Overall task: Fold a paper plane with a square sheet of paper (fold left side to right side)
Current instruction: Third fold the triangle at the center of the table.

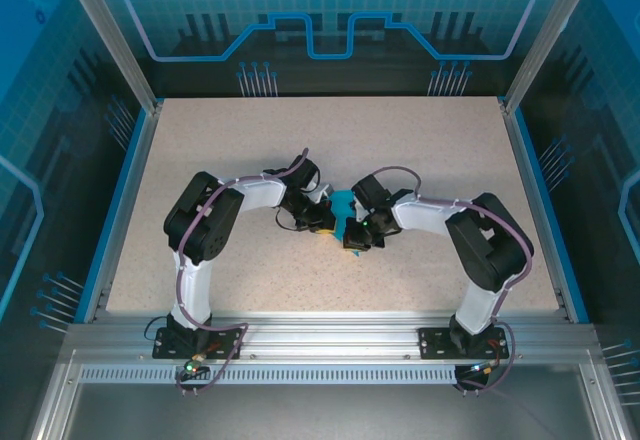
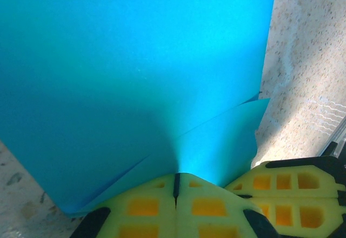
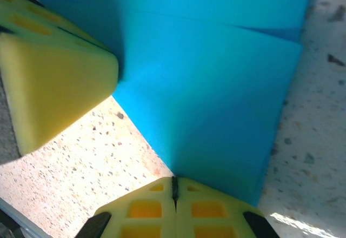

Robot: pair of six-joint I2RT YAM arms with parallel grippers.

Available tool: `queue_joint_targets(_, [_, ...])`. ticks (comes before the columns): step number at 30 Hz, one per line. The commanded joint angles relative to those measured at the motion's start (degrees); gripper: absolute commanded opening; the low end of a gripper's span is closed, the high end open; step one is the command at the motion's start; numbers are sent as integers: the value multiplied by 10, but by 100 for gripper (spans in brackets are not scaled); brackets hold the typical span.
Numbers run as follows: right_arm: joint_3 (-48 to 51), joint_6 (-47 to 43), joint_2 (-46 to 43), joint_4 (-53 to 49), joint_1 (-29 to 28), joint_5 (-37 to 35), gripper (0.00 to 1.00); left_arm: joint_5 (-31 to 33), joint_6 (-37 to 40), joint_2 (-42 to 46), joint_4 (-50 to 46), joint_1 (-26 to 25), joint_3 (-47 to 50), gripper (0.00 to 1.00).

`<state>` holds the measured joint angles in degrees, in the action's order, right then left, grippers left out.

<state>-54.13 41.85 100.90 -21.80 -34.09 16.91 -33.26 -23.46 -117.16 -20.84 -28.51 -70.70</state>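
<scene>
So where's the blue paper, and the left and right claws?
blue paper (image 2: 135,59), left wrist view, upper layer.
left gripper (image 2: 175,177), left wrist view, fingertip seam.
right gripper (image 3: 174,180), right wrist view, fingertip seam.

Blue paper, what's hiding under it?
Under the blue paper a second folded layer of the same paper pokes out at one edge. Around it lies the speckled table. The table straight beneath it is covered, so I cannot see that part.

A beige speckled table (image 1: 420,140) is seen. It is bordered at its sides by blue strips (image 1: 121,200). A grey aluminium rail (image 1: 330,332) is fixed along its near edge, and blue patterned panels (image 1: 330,0) are placed behind it.
</scene>
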Motion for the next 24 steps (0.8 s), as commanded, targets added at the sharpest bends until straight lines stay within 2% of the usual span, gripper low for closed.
queue_joint_targets(1, [27,8,-13,-56,9,-18,0,69,14,-32,-55,1,11,3])
queue_joint_targets(16, [110,4,-60,-66,38,-20,0,74,17,-37,-61,3,2,3])
queue_joint_targets(24, [102,-20,-107,-76,58,-9,0,72,14,-37,-61,3,0,3])
